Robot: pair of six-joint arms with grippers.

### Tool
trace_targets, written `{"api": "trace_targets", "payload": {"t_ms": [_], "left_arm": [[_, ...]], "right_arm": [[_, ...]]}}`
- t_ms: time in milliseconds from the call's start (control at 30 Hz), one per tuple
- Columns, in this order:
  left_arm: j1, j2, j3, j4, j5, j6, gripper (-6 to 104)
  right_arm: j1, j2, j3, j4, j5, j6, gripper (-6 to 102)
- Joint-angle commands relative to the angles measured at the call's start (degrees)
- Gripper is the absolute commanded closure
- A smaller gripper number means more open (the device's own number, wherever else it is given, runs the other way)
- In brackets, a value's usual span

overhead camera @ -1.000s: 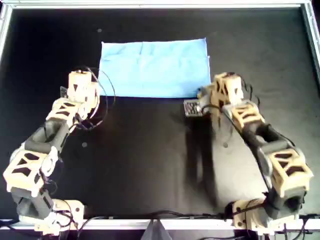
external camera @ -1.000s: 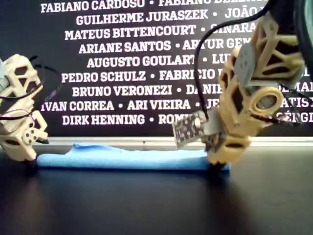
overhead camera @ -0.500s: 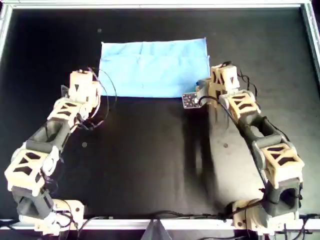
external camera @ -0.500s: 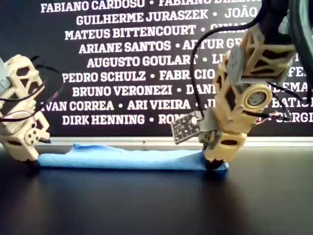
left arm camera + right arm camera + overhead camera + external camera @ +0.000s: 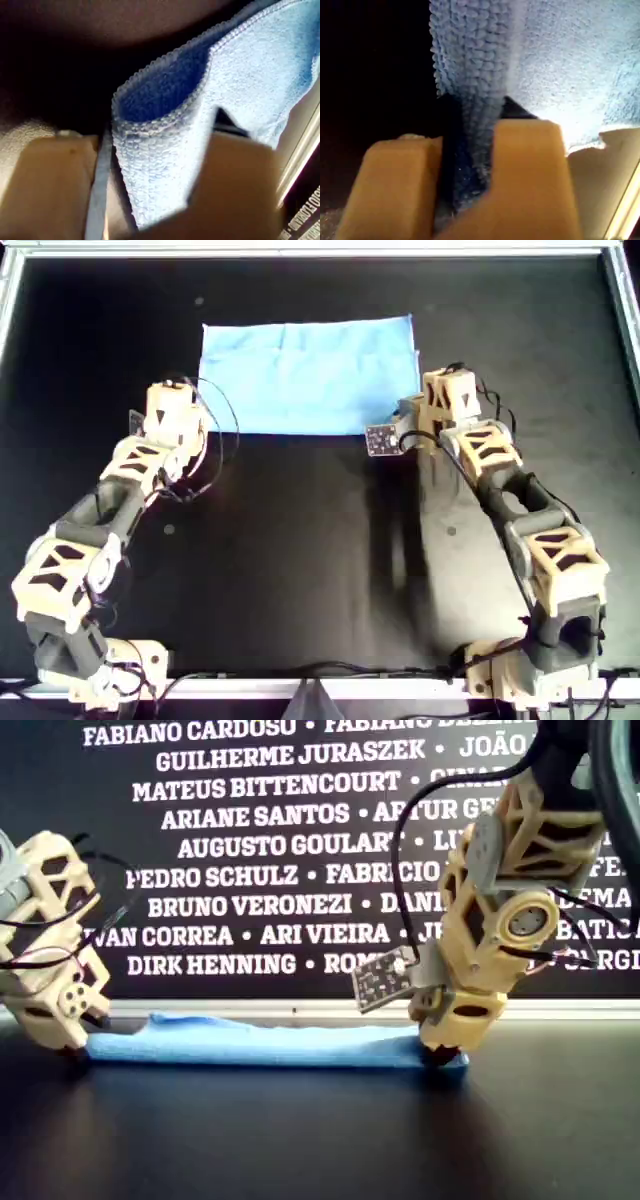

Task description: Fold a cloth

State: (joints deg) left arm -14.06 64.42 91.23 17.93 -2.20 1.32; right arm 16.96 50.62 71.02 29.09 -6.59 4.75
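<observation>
While the cloth [image 5: 308,377] lies flat in the far middle of the black table [image 5: 300,560], both grippers are at its near corners. In the overhead view the left gripper [image 5: 172,405] is at the cloth's near left corner and the right gripper [image 5: 435,400] at its near right corner. In the left wrist view the jaws are open around a folded edge of the cloth [image 5: 165,145], with both layers between them. In the right wrist view the jaws are almost shut, and a thick edge of the cloth [image 5: 475,115] is pinched between them.

The far and side edges of the cloth look straight, and the far edge is near the metal frame [image 5: 300,250] of the table. The near half of the table is bare and dark between the two arms.

In the exterior view the cloth [image 5: 270,1045] is a low blue strip, and both gripper tips hide its ends. The wall of names [image 5: 260,850] behind is cut off at the edges. The small circuit board [image 5: 381,440] beside the right gripper is too blurred to read.
</observation>
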Motion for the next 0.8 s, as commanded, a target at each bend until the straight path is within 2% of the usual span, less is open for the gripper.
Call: {"api": "trace_targets", "payload": {"t_ms": [0,167,267,533,767], "left_arm": [[-2.29,0.97,-0.79,0.62,0.62,0.26,56],[-2.29,1.23,-0.97,0.53,0.7,-0.53,85],[-2.29,1.23,-0.88,0.53,0.7,-0.53,101],[-2.37,3.43,0.79,1.58,0.7,-0.53,98],[-2.46,15.47,8.79,1.58,0.7,-0.44,98]], "right_arm": [[-0.35,2.2,-2.46,0.88,-0.44,0.26,80],[-0.7,2.81,-2.2,0.88,-0.44,0.26,97],[-0.7,3.16,-1.41,0.88,-0.44,0.26,98],[-0.79,4.13,-0.44,0.88,-0.35,0.26,97],[-0.44,18.72,11.95,0.88,-0.44,0.26,97]]}}
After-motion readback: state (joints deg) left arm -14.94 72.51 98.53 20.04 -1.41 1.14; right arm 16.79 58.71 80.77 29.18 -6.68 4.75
